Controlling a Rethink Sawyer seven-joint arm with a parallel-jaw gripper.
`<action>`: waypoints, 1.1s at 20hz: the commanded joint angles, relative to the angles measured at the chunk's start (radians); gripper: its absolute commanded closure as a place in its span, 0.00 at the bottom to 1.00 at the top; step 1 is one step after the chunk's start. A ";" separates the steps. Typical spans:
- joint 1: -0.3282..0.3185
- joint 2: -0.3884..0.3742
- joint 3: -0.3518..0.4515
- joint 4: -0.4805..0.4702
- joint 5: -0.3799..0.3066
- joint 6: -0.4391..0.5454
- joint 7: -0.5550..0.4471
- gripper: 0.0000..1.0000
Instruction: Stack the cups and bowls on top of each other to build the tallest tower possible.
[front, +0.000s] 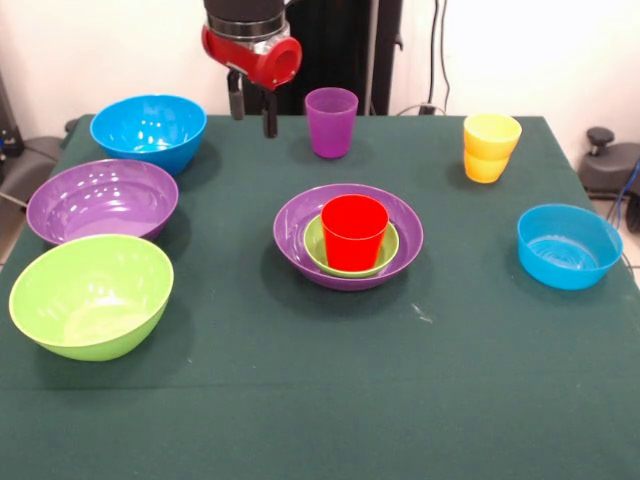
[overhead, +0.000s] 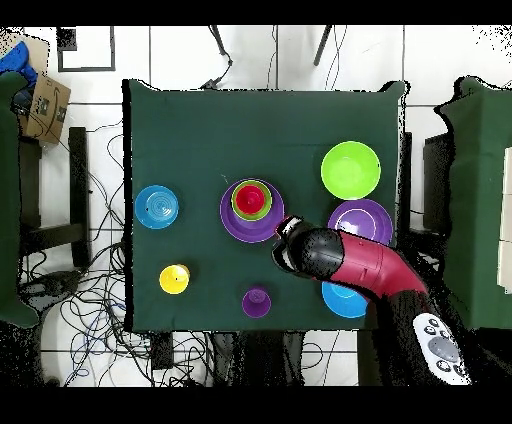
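Note:
The tower stands mid-table: a large purple bowl (front: 402, 228) holds the small green bowl (front: 313, 247), and the red cup (front: 354, 232) stands upright in that. My gripper (front: 253, 112) hangs open and empty above the table, between the tower and the other large purple bowl. The other large purple bowl (front: 102, 200) and the lime green bowl (front: 90, 295) sit at the left. Two stacked yellow cups (front: 491, 147) and the small blue bowl (front: 568, 247) are at the right. In the overhead view my arm (overhead: 345, 265) covers part of the large blue bowl (overhead: 340, 300).
The table (front: 300, 400) is covered in dark green cloth. The overhead view shows cables on the floor around it and a cardboard box (overhead: 45, 105) at the left.

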 joint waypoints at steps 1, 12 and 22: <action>-0.005 0.022 0.130 -0.047 -0.081 0.062 -0.161 0.00; -0.056 0.054 0.127 -0.129 -0.196 0.100 -0.230 0.00; -0.095 0.082 0.189 -0.237 -0.240 0.208 -0.275 0.00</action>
